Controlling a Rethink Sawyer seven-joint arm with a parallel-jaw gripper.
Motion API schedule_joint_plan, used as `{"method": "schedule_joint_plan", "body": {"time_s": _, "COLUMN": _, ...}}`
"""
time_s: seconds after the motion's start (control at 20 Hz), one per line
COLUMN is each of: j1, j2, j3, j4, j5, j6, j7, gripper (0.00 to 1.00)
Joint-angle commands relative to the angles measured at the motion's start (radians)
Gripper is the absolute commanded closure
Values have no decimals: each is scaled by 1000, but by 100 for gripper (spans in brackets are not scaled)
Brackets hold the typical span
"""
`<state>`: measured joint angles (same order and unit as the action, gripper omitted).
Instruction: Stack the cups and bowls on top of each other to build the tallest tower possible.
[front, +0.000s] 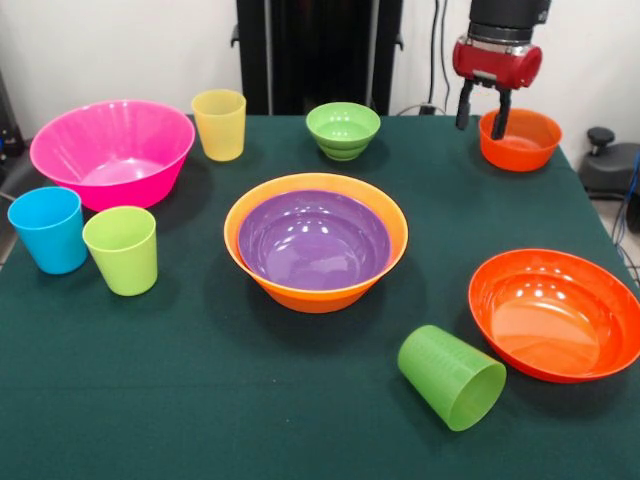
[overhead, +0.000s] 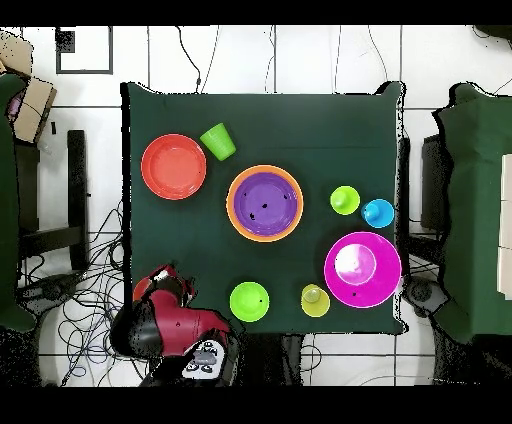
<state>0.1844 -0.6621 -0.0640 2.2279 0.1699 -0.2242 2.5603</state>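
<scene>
My gripper hangs open and empty over the left rim of the small orange bowl at the far right. In the overhead view the arm covers most of that bowl. The purple bowl sits nested in the large orange bowl at mid-table, also seen from overhead. The small green bowl and the yellow cup stand apart at the far edge. The large pink bowl, the blue cup and the lime green cup stand at the left. The darker green cup lies on its side.
The wide red-orange bowl sits at the near right, beside the fallen cup. The table has a dark green cloth. Cables lie on the floor round the robot's base.
</scene>
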Motion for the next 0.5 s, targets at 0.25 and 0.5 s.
{"method": "schedule_joint_plan", "body": {"time_s": 0.25, "j1": -28, "j2": 5, "j3": 66, "j4": -190, "j5": -339, "j6": 430, "j7": -327, "gripper": 0}}
{"method": "schedule_joint_plan", "body": {"time_s": 0.5, "j1": 16, "j2": 37, "j3": 60, "j4": -269, "j5": -345, "j6": 513, "j7": -196, "gripper": 0}}
